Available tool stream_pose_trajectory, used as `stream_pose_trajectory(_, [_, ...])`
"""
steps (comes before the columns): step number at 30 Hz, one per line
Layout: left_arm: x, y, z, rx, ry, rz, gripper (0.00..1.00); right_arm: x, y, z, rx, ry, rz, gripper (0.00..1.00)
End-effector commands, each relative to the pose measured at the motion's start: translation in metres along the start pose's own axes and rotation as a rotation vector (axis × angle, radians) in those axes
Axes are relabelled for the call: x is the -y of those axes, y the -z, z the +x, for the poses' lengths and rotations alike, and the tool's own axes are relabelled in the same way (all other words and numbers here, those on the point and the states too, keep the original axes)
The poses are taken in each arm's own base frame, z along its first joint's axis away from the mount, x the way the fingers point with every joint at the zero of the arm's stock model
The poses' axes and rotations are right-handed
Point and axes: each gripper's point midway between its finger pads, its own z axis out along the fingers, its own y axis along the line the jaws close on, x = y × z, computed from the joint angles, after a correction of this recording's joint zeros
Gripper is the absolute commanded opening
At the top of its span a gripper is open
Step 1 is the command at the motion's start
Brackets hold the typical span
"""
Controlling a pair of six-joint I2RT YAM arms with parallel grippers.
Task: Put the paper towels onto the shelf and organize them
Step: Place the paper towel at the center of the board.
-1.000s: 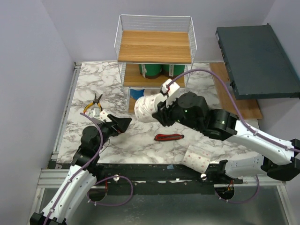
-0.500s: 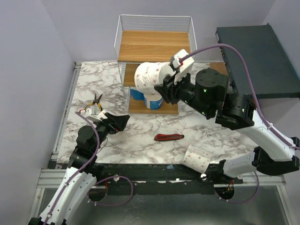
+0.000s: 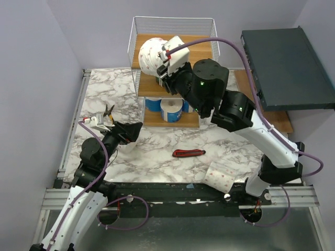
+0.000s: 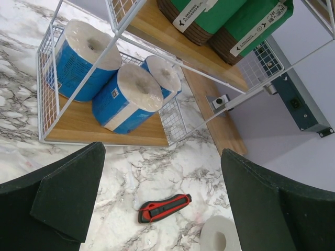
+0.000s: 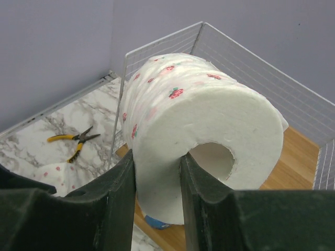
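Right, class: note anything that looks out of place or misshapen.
The flowered roll in the right claw looks squashed out of round where its wall is pinched. A utility knife and pliers lie loose on the table.

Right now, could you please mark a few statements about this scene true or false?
The right gripper holds a white flowered roll above the top tier of the shelf. True.
The left gripper is shut on the pliers. False: it is open and empty; the pliers lie on the table.
Blue-wrapped rolls sit on the bottom tier. True.
The utility knife lies on the middle tier. False: it lies on the table; green-wrapped rolls sit there.
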Motion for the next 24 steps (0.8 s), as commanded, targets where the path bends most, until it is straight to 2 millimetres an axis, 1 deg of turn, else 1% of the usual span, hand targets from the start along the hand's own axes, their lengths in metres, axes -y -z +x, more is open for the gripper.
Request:
stream_pose_trajectory(1, [0.005,0.003,-0.010,0.029,-0.020,0.004,0.97,0.014,-0.010,-0.030,0.090,0.036,0.087,0.31])
stream_pose_trajectory(6, [0.001,0.004,-0.006,0.032,-0.008,-0.002,0.97,0.013,-0.027,-0.020,0.068,0.088,0.152,0.31])
stream_pose_trajectory(10, [0.004,0.004,-0.012,0.053,-0.016,0.004,0.97,0.012,-0.033,-0.017,0.061,0.096,0.175,0.31])
stream_pose_trajectory(14, [0.009,0.003,-0.020,0.066,-0.028,0.011,0.97,0.013,-0.034,-0.019,0.069,0.088,0.182,0.32])
stream_pose_trajectory(18, [0.012,0.001,-0.022,0.066,-0.027,0.016,0.97,0.013,-0.033,-0.017,0.065,0.086,0.190,0.32])
stream_pose_trajectory(21, [0.014,0.001,-0.024,0.073,-0.024,0.021,0.97,0.017,-0.026,-0.025,0.094,0.033,0.177,0.31])
stream_pose_trajectory(23, [0.016,0.001,-0.027,0.083,-0.024,0.025,0.97,0.015,-0.018,-0.034,0.121,-0.019,0.137,0.31])
stream_pose_trajectory(24, [0.018,0.001,-0.029,0.091,-0.026,0.031,0.97,0.012,-0.015,-0.035,0.118,-0.037,0.109,0.31])
